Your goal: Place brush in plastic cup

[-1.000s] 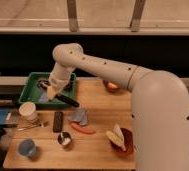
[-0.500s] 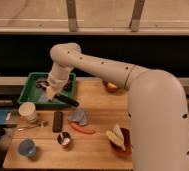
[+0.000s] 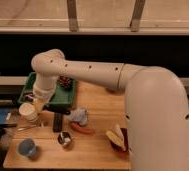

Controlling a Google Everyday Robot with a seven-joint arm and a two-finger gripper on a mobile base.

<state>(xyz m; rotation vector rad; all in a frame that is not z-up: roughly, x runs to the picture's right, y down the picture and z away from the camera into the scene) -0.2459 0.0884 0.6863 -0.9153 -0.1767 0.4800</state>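
Observation:
My gripper (image 3: 40,103) hangs over the front left corner of the green tray (image 3: 35,82), just above the cream ribbed cup (image 3: 28,111). It is shut on the brush (image 3: 62,106), a slim black stick that juts out to the right from the gripper along the tray's front edge. The plastic cup (image 3: 27,147), small, round and light blue, stands at the front left corner of the wooden table (image 3: 95,150), well below and slightly left of the gripper.
A black remote (image 3: 57,121) lies right of the cream cup. A shiny metal tin (image 3: 64,138), a red-orange stick (image 3: 82,129) and a grey-blue object (image 3: 79,116) sit mid-table. A dark bowl with a banana (image 3: 119,139) is on the right.
The gripper has moved left and slightly down with the brush, from over the tray towards the cream cup. Nothing on the table has shifted.

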